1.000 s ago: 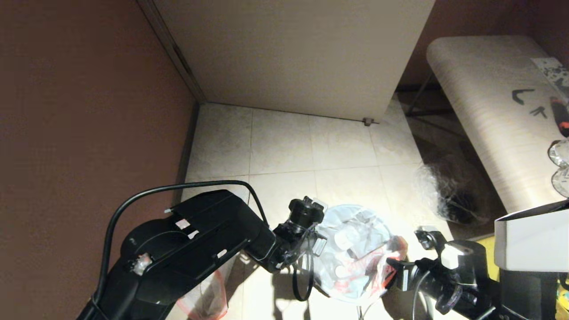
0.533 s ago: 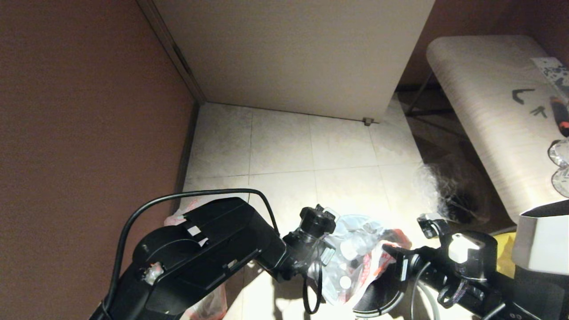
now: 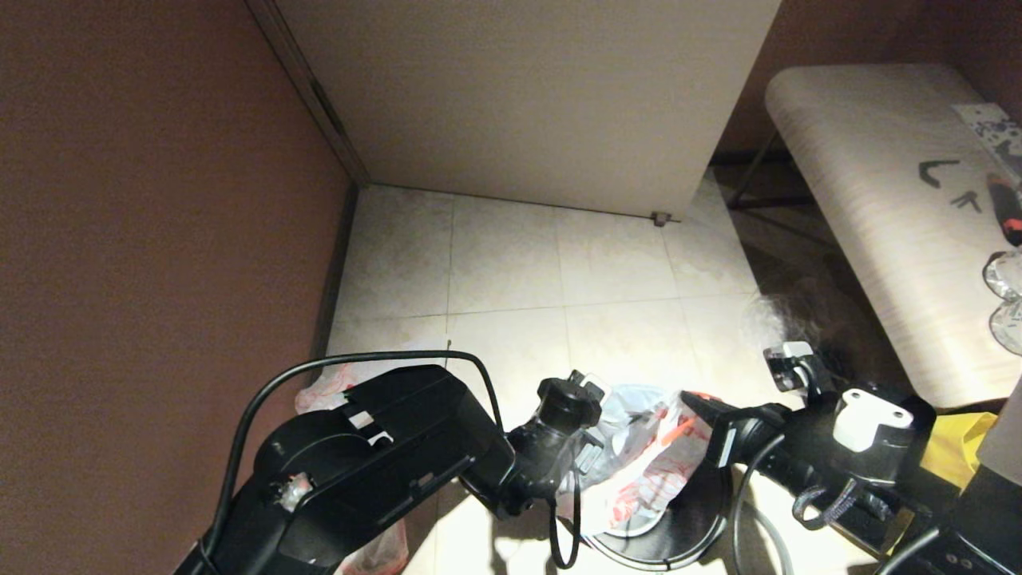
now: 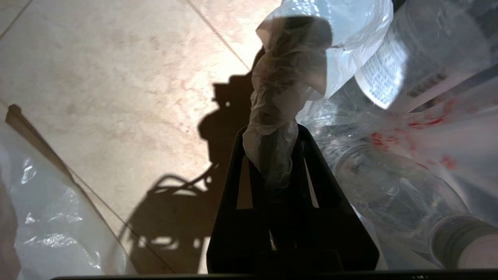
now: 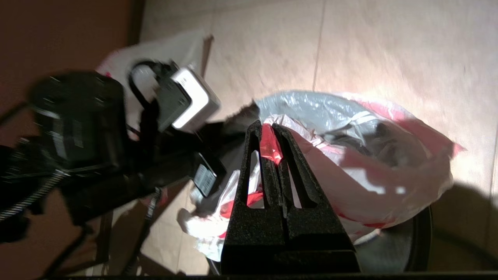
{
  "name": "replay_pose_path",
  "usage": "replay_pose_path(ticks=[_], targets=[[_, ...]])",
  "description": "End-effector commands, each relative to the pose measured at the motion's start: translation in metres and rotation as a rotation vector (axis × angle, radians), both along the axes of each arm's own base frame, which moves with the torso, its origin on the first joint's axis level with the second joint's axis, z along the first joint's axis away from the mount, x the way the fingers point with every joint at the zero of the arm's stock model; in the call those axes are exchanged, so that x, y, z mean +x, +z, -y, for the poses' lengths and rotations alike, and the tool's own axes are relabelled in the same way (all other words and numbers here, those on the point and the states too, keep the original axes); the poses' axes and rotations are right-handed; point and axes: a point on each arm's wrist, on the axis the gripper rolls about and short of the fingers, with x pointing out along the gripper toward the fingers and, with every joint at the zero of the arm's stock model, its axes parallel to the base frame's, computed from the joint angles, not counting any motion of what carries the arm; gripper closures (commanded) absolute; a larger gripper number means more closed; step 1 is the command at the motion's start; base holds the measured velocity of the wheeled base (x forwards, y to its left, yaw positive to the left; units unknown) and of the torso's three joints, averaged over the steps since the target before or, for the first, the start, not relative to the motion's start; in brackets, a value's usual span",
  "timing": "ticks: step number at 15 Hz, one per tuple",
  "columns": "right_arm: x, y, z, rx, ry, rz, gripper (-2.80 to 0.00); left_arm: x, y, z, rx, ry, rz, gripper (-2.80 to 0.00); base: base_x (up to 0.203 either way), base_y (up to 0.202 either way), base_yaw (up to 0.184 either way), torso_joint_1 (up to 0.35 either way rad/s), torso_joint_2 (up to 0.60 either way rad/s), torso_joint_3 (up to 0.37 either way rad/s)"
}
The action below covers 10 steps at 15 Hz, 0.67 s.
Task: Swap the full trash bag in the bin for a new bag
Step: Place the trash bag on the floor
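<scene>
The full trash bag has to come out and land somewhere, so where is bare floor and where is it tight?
Free: the tiled floor between the brown wall and the bench. Crowded: around the bin, where both pincers, left and right, grip the full trash bag; the new bag lies left.

Pale tiled floor [image 3: 511, 263] carries the black bin [image 3: 687, 527] near the front and a limp new bag [image 3: 327, 387] by the brown wall; crinkly clear wrap [image 3: 778, 323] lies beside the bench [image 3: 870, 200].
</scene>
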Motion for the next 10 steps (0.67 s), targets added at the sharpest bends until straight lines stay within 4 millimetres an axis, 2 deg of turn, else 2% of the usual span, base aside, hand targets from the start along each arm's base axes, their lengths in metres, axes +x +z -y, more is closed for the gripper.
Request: replay_pose_path(ticks=[1, 3, 7, 10], targets=[[-0.003, 0.021, -0.005, 0.033, 0.016, 0.074, 0.0, 0.004, 0.005, -0.004, -0.004, 0.021, 0.016, 0.0, 0.0, 0.0, 0.0, 0.0, 0.0, 0.0], [-0.006, 0.036, -0.009, 0.029, 0.014, 0.11, 0.0, 0.009, 0.024, -0.012, -0.029, 0.052, 0.057, 0.0, 0.0, 0.0, 0.0, 0.0, 0.0, 0.0], [-0.014, 0.063, -0.012, 0.044, 0.037, 0.15, 0.0, 0.018, 0.038, -0.026, -0.032, 0.116, 0.125, 0.0, 0.0, 0.0, 0.0, 0.0, 0.0, 0.0], [-0.023, 0.077, -0.019, 0.053, 0.073, 0.164, 0.0, 0.013, 0.048, -0.034, -0.042, 0.125, 0.148, 0.0, 0.0, 0.0, 0.0, 0.0, 0.0, 0.0]])
